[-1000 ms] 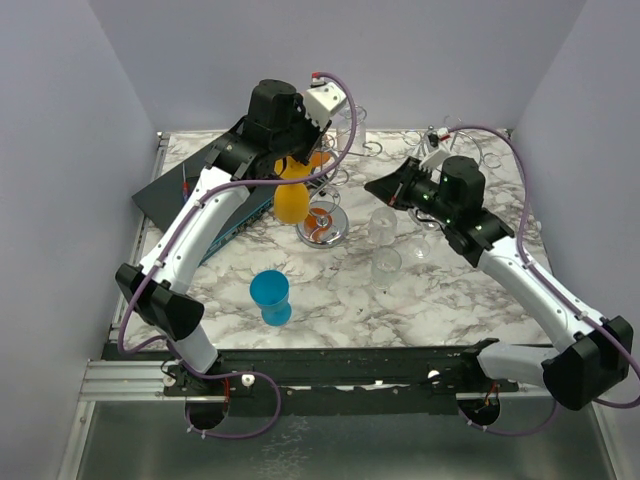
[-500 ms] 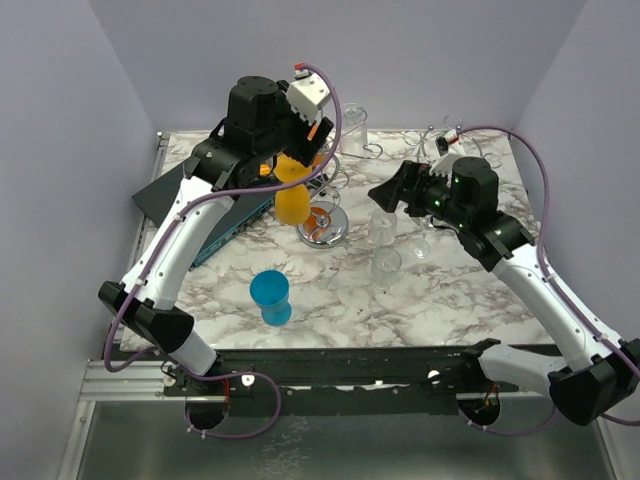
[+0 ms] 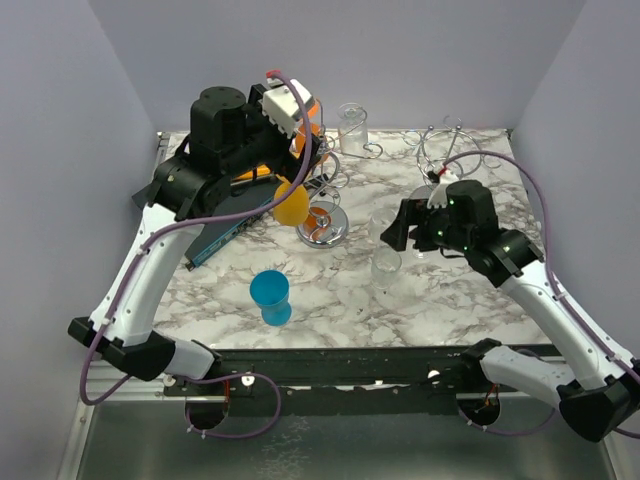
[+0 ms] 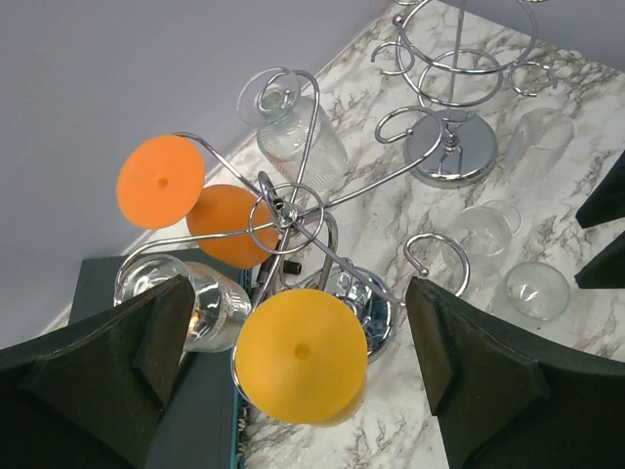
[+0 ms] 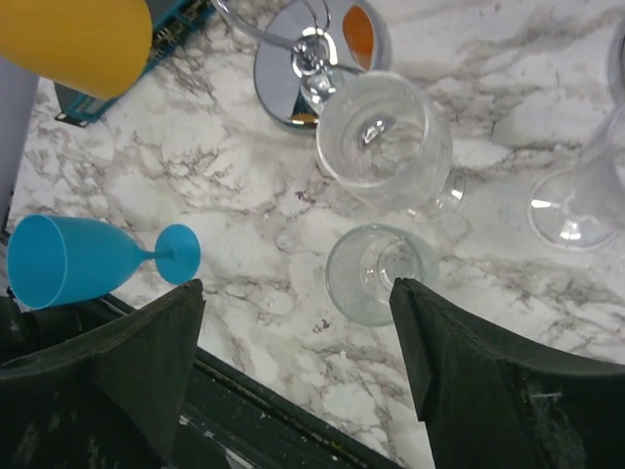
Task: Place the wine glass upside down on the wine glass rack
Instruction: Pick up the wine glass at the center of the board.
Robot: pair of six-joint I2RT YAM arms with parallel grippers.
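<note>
A yellow-orange wine glass (image 4: pixel 301 354) hangs upside down by its foot in a chrome arm of the wine glass rack (image 4: pixel 285 210). In the top view it (image 3: pixel 291 205) hangs beside the rack's round base (image 3: pixel 322 228). My left gripper (image 4: pixel 298 337) hovers above it, open wide, with both fingers well clear of the foot. Another orange glass (image 4: pixel 161 181) and a clear glass (image 4: pixel 186 305) hang on the same rack. My right gripper (image 5: pixel 298 293) is open over the marble with nothing in it, and a clear glass (image 5: pixel 379 272) stands by its right finger.
A blue wine glass (image 3: pixel 270 297) sits near the front of the marble table (image 3: pixel 330 300). Clear glasses (image 3: pixel 383 228) stand at centre. A second chrome rack (image 3: pixel 445 150) stands at back right, and a dark flat box (image 3: pixel 215 215) lies under the left arm.
My left gripper opened and pulled up and back, leaving the yellow-orange glass hanging on the rack. My right gripper opened and swung toward the front, over the clear glasses.
</note>
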